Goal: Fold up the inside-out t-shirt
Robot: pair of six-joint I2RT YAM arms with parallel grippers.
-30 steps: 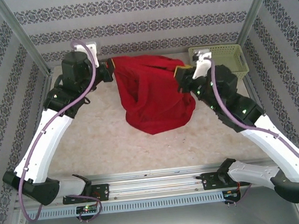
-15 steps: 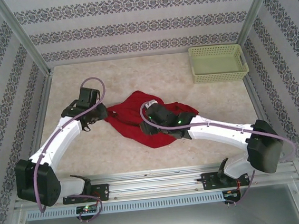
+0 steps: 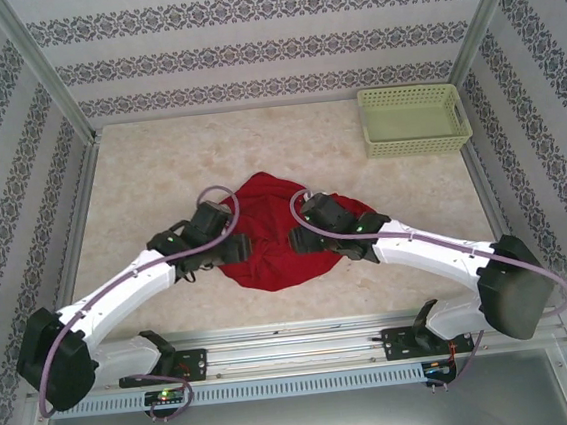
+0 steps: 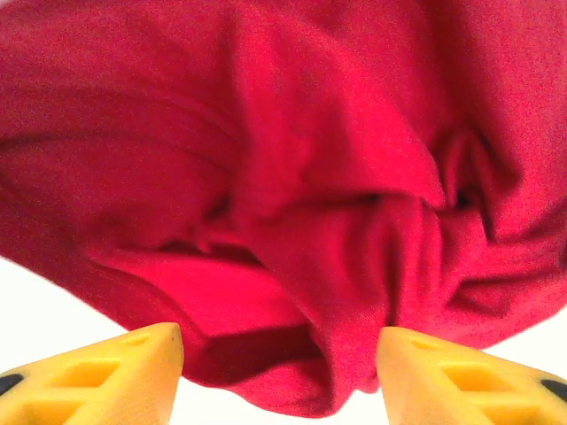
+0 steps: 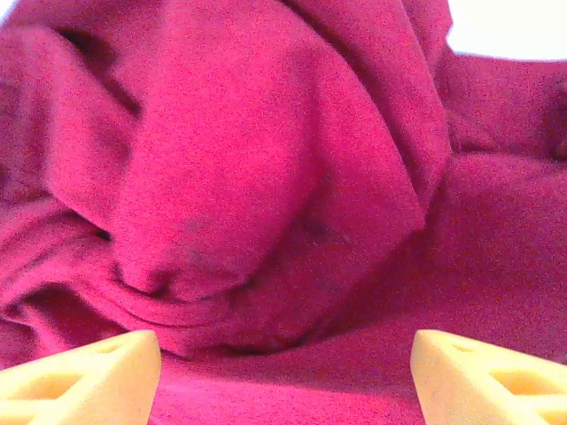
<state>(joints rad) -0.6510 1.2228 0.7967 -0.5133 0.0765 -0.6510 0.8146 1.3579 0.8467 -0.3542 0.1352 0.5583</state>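
The inside-out t-shirt (image 3: 266, 236) lies as a crumpled bright red heap in the middle of the table. My left gripper (image 3: 241, 247) is at the heap's left edge and my right gripper (image 3: 302, 239) over its middle, pointing toward each other. In the left wrist view the yellow fingers (image 4: 106, 376) stand wide apart, and the left gripper (image 4: 280, 376) is open with a loose fold of the t-shirt (image 4: 266, 177) lying between them, not pinched. In the right wrist view the right gripper (image 5: 285, 381) is open over rumpled t-shirt cloth (image 5: 266, 177), its pale fingers (image 5: 483, 381) far apart.
A pale green lattice basket (image 3: 413, 120) stands at the back right corner. Patterned walls and metal posts enclose the table (image 3: 139, 176). Bare tabletop lies to the left, behind and in front of the heap.
A second ago both grippers held the t-shirt up at the back. They came down toward the near middle, opened and let go; the t-shirt now rests in a heap.
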